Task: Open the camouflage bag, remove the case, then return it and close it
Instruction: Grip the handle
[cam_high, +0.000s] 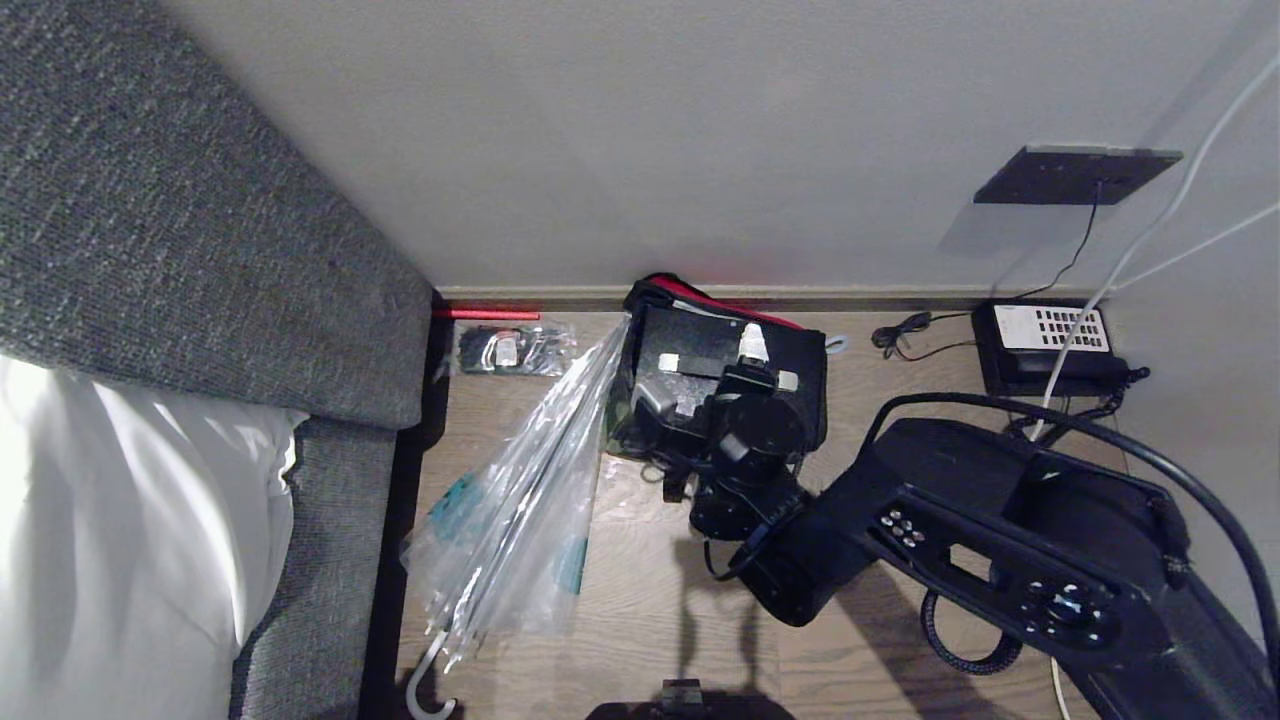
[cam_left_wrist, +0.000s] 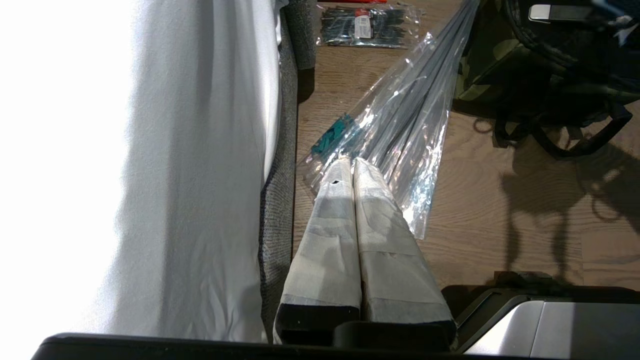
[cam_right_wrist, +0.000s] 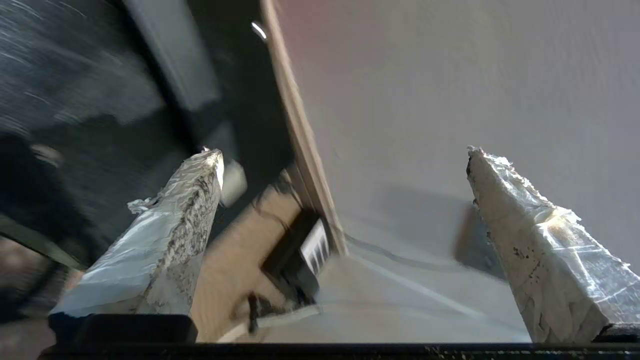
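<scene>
The camouflage bag (cam_high: 690, 345) stands on the wood floor against the skirting board, dark and boxy, with a red edge at its back. My right arm hides much of its top. My right gripper (cam_high: 745, 365) hovers over the bag, open wide with nothing between the taped fingers (cam_right_wrist: 170, 240). In the right wrist view the right gripper (cam_right_wrist: 342, 151) faces the wall, and the bag (cam_right_wrist: 100, 100) is a dark blur beside one finger. The bag's camouflage side (cam_left_wrist: 480, 65) shows in the left wrist view. My left gripper (cam_left_wrist: 352, 162) is parked low by the bed, shut and empty. The case shows in the bag.
A clear plastic-wrapped umbrella (cam_high: 520, 500) leans against the bag's left side. A packet of black ties (cam_high: 510, 350) lies by the wall. A desk telephone (cam_high: 1050, 345) with cables sits to the right. A grey upholstered bed frame (cam_high: 150, 250) with white bedding (cam_high: 120, 500) fills the left.
</scene>
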